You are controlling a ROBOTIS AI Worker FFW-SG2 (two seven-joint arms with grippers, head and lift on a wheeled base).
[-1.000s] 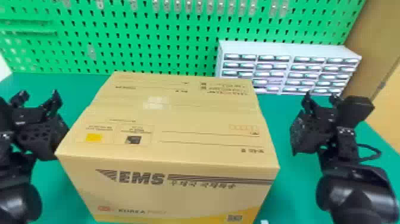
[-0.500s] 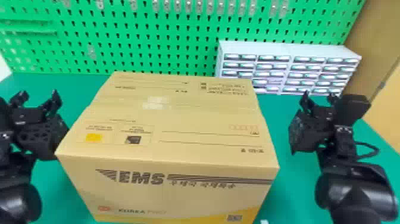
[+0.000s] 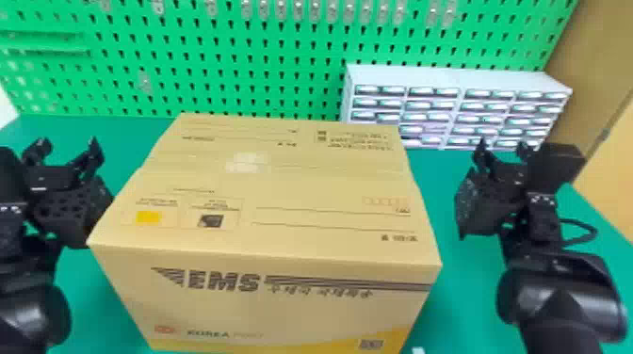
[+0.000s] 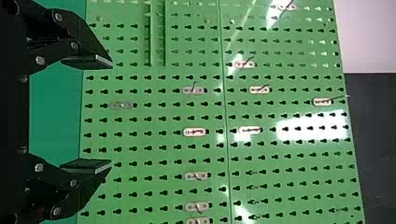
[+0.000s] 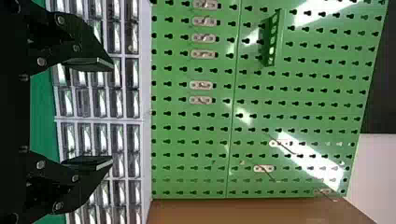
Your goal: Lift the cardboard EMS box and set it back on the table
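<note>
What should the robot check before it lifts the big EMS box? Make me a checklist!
1. Box top closed: ok, the EMS box has its flaps down.
2. Left gripper open and empty: ok.
3. Right gripper open and empty: ok.
4. Right gripper touching the box: not ok, green table shows between them.
5. Left gripper touching the box: cannot tell, they overlap in the head view.

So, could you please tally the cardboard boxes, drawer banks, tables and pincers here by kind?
Cardboard EMS box: 1
Drawer bank: 1
Green table: 1
Pincers, left pincer and right pincer: 2
Total: 5
</note>
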